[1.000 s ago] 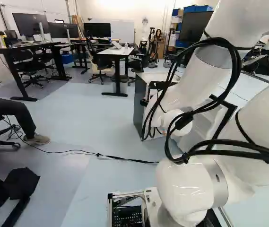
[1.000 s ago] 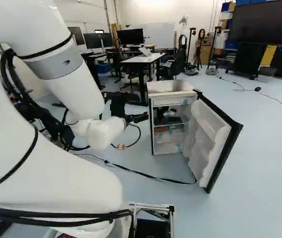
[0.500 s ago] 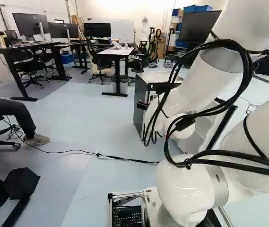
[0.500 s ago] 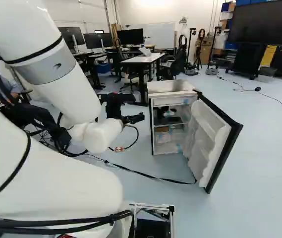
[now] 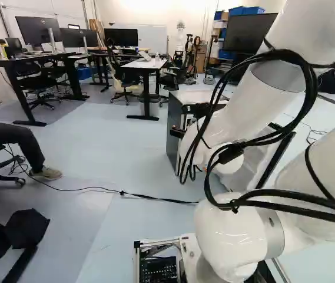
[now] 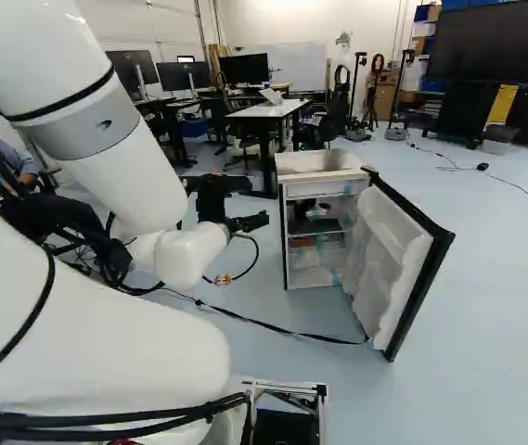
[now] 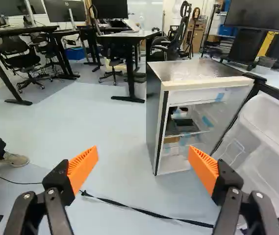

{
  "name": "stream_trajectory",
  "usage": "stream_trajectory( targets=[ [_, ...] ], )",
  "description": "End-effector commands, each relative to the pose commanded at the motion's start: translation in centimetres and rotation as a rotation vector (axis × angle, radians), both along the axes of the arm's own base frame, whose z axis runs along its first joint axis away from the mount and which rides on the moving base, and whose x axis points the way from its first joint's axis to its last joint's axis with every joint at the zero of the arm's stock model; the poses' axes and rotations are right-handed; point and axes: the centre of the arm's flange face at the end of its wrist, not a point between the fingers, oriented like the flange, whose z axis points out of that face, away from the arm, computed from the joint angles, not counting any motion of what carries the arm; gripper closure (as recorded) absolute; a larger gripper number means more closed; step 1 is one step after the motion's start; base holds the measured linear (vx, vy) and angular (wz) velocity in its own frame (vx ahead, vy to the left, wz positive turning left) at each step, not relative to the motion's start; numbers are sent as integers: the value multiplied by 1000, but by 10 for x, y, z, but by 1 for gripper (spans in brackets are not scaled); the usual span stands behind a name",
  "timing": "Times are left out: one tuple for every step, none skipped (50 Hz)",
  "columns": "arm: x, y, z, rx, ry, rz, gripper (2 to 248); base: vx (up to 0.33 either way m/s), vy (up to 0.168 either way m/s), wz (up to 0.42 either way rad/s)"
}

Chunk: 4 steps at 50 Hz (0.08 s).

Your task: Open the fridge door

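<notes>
One fridge door (image 6: 398, 264) stands swung wide from the fridge (image 6: 324, 163) at the right base view's middle right, its hollow inner side facing the robot arm (image 6: 143, 176); the opening looks complete. The door should move lightly on its hinges, a stiff panel, though its smooth plastic lining could prove slippery and the molded shelves easier to crack. Any further push or pull would best be made at the black outer edge (image 6: 428, 278), far from the hinge side. Pale, ribbed and rounded, the lining contrasts with the fridge's flat gray side wall (image 7: 154, 110). Strips of blue tape (image 7: 219, 97) mark the shelves, where a dark box (image 7: 186, 126) sits inside. The black gripper (image 7: 144, 155) is released, its ridged orange pads (image 7: 84, 169) spread well apart with nothing grasped, facing the fridge. A flat black strap (image 7: 149, 212) crosses the smooth, pale blue floor (image 7: 105, 122) ahead of the gripper, and behind the fridge stands a white-topped desk (image 6: 271, 109) on dark legs.
</notes>
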Motion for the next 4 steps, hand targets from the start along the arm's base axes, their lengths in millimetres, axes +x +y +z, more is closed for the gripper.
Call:
stream_trajectory(
  targets=[
    [0,0,0,0,0,0,3,0,0,0],
    [0,0,0,0,0,0,3,0,0,0],
    [0,0,0,0,0,0,3,0,0,0],
    [0,0,0,0,0,0,3,0,0,0]
  ],
)
